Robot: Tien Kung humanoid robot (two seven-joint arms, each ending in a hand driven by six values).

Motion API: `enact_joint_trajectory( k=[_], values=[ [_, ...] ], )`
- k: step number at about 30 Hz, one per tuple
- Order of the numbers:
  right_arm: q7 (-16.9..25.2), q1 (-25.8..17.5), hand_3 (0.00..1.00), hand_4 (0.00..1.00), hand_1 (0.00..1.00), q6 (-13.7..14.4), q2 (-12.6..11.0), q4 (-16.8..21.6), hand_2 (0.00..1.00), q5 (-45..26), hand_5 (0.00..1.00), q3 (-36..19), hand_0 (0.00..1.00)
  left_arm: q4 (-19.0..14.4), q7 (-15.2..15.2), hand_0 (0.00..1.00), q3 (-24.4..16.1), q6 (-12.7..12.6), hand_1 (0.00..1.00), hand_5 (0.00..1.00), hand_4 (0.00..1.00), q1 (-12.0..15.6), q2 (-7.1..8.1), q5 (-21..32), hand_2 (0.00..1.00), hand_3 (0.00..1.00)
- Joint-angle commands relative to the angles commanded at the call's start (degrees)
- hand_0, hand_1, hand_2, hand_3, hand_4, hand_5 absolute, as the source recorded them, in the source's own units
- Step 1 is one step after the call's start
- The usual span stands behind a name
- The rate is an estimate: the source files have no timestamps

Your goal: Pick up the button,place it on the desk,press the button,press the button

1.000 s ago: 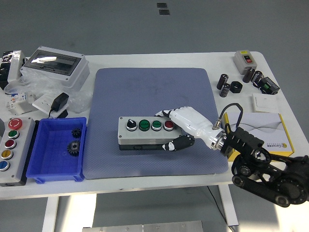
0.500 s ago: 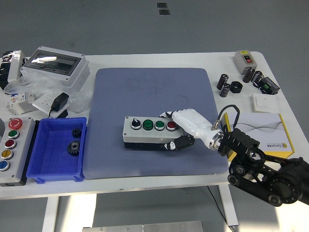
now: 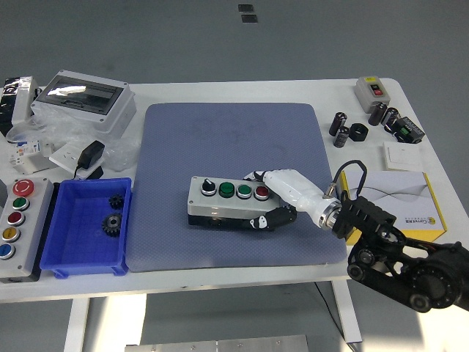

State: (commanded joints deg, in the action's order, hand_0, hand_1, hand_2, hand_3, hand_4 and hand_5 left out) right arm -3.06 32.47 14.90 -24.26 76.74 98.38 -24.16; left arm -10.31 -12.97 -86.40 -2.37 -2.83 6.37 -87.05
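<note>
On the blue-grey rubber mat (image 3: 234,139) lies one grey rectangular button box (image 3: 231,199) carrying four buttons: one black, two green, one red. Its right end sits inside the white-and-black right hand (image 3: 282,196), fingers over the top, thumb against the front, clasping it. One black arm (image 3: 399,257) enters from the lower right.

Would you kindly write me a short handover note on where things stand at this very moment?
Right hand: shut on the button box, thumb at its front, fingers over the right end.
Left hand: not in view.
Button box: on the blue mat, near its middle, four controls on top; I cannot tell whether it rests fully.
Done: box brought onto the mat.
Left: release, then press a button twice.
</note>
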Motion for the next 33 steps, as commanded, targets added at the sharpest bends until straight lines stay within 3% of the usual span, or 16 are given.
enact_joint_trajectory(
  k=[7, 19, 20, 33],
  values=[
    [-0.69, 0.29, 0.843, 0.532, 0.812, -0.47, -0.06, -0.45, 0.799, 0.86, 0.002, -0.12, 0.870, 0.00, -0.02, 0.624, -0.08, 0.02, 0.598, 0.119, 0.676, -0.03, 0.03, -0.11, 0.544, 0.591],
    [-0.24, -0.11, 0.865, 0.591, 0.834, -2.93, -0.47, 0.07, 0.812, -2.68, 0.017, -1.09, 0.884, 0.00, -0.21, 0.622, -0.04, 0.10, 0.597, 0.117, 0.673, -0.01, 0.26, -0.22, 0.541, 0.590],
    [-0.21, -0.10, 0.966, 0.686, 0.900, -3.12, -0.70, 0.36, 0.894, -3.38, 0.087, -1.15, 0.940, 0.00, -0.21, 0.622, -0.01, 0.10, 0.597, 0.117, 0.672, 0.00, 0.27, -0.18, 0.540, 0.589],
    [0.29, -0.62, 0.988, 0.727, 0.914, -4.48, -2.77, 2.60, 0.914, -10.61, 0.118, -2.39, 0.966, 0.00, -0.31, 0.621, 0.26, 0.15, 0.595, 0.112, 0.668, 0.08, 0.23, -0.11, 0.537, 0.589]
  ],
)
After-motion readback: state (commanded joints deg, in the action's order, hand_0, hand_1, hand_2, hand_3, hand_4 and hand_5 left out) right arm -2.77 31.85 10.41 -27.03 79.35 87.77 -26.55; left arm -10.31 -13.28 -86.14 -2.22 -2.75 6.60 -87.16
